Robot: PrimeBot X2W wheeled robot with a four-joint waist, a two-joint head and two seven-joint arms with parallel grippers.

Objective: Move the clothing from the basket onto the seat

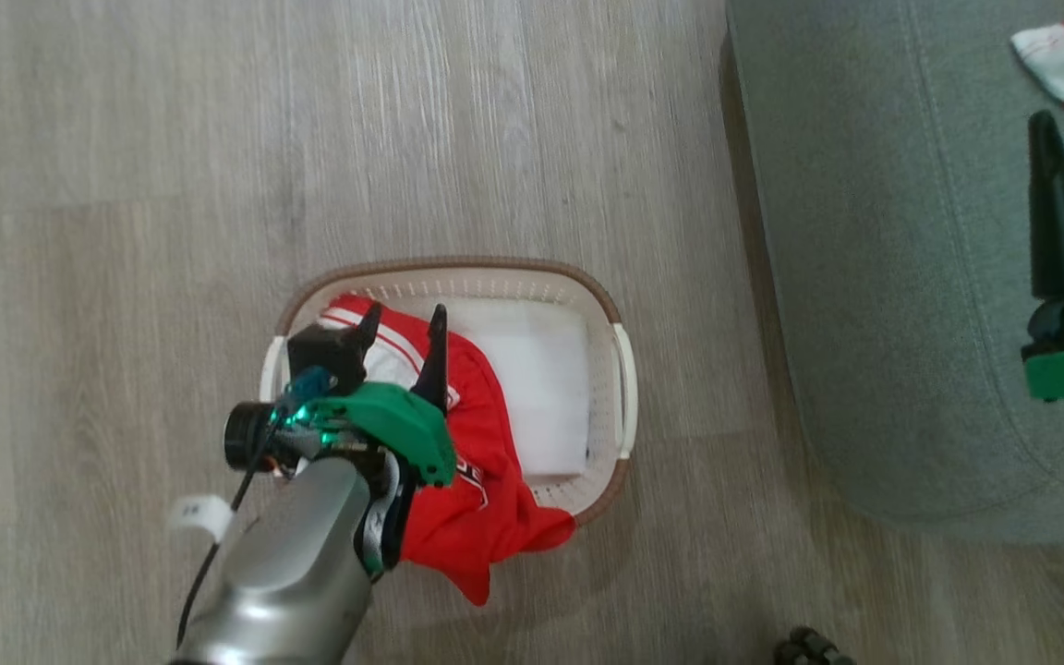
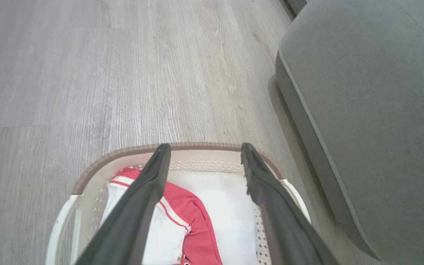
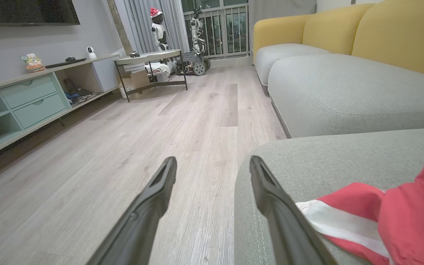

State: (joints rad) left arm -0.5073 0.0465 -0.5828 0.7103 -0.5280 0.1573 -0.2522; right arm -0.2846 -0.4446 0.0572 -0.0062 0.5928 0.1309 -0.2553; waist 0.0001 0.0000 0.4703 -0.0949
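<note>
The left gripper (image 1: 405, 314) is wide open and holds nothing. Right under it, one red-and-white shirt (image 1: 486, 443) lies in the one basket (image 1: 495, 266), next to one white sheet (image 1: 541, 388). The right gripper (image 3: 212, 162) is wide open and empty too, over the edge of the one seat (image 1: 864, 231), and a second shirt (image 3: 399, 213) lies just beside it.

Floor (image 1: 403, 139): pale wood-grain planks, matt with a faint sheen. Basket (image 1: 458, 265): smooth cream perforated plastic with a brown woven-look rim. Clothing (image 1: 486, 443), at the basket's 8 o'clock: soft red-and-white cloth, slightly lustrous. Liner sheet (image 1: 541, 369): flat, white, matt. Seat (image 1: 864, 231), at 3 o'clock of the basket: grey-green woven cloth, matt, with a stitched seam. Left claw (image 1: 405, 319): dark matt fingers. Forearm (image 1: 283, 573): glossy silver.
</note>
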